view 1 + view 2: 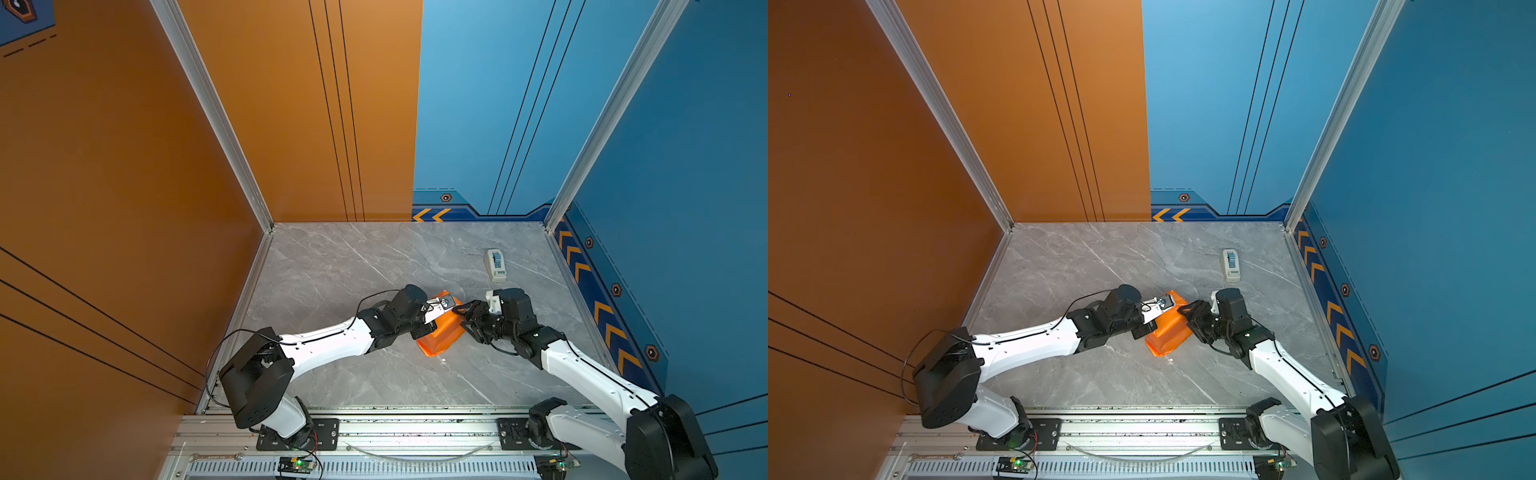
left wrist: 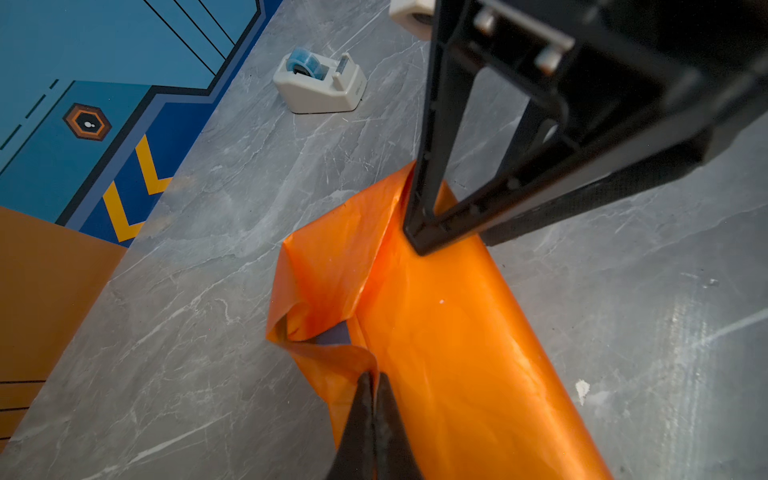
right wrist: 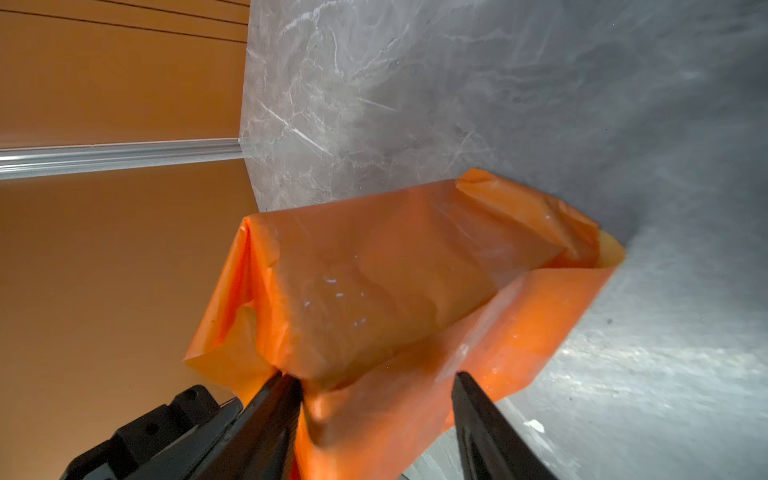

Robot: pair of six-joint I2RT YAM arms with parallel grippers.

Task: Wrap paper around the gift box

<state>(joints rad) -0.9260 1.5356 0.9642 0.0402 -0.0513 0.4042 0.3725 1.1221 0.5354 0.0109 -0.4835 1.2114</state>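
Mid grey marble worktop [image 1: 353, 270], we see the glossy orange wrapping paper [image 1: 441, 334] folded round the dark navy gift box [image 2: 332, 337]. At its 9 o'clock the left pincer [image 2: 372, 376] pinches a flap; at 3 o'clock the right pincer [image 3: 372, 380] straddles it, agape.

No legible text, label or number anywhere.

This looks like a robot lab booth. A white and black left arm [image 1: 328, 340] and right arm [image 1: 582, 370] are bolted to a metal rail [image 1: 415, 428]. The grey marble tabletop [image 1: 332, 266] is boxed in by orange walls [image 1: 104, 166] and blue walls [image 1: 685, 166] on silver posts [image 1: 216, 116].
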